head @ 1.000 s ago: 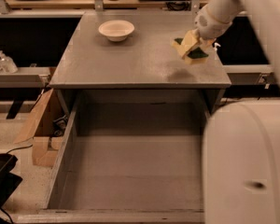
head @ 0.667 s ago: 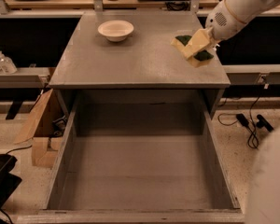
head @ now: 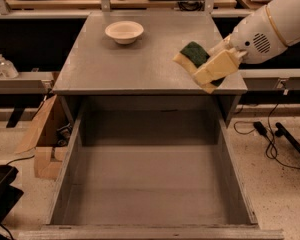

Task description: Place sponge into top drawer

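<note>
Grey metal fills the near half of the scene: the top drawer stands pulled fully out toward the near side, its flat bottom bare and its low side walls running back under the cabinet top. Speckled floor lies to the right of it, with black cables trailing there. To the left, a cardboard box leans just beside the drawer's wall. Clear bottles stand on a shelf further left.

On the cabinet top's far left sits a white bowl, well apart from everything else.

The gripper reaches in from the right on its white arm, over the right near part of the cabinet top. Its yellowish pads are closed on the sponge, which is tilted, green side up and left. The sponge is held clear of the surface.

Compared with 0.7 s ago, the sponge has shifted left and nearer, toward the top's front edge, and the white bulk at the near right corner is gone.

The sponge's lower corner overlaps the front edge of the top. The drawer's whole width lies open just beyond that edge, on the near side.
</note>
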Available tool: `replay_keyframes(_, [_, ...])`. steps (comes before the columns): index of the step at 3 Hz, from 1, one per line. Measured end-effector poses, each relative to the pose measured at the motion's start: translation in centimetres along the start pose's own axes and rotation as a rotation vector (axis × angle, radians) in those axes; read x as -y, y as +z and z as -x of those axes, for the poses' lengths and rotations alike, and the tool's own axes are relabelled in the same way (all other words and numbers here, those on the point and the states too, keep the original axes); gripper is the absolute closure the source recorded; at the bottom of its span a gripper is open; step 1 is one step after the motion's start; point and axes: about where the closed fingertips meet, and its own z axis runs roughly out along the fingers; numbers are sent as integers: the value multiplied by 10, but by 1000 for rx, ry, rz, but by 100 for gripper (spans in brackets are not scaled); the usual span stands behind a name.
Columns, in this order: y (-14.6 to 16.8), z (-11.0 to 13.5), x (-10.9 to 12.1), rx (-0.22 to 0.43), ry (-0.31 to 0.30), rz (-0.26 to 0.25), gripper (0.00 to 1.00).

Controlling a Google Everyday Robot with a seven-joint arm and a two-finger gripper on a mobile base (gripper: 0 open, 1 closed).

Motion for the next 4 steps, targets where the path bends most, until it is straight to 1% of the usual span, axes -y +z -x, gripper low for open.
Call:
replay_keyframes(1, [6,11,-41,8,-121,-117,100])
replay_keyframes(2, [65,-4,-51,-45,-133,-163,100])
replay_keyframes(3, [93,-34,-58,-93,-94,-151,100])
replay_keyframes(4, [93,-34,-58,-93,-94,-151,100])
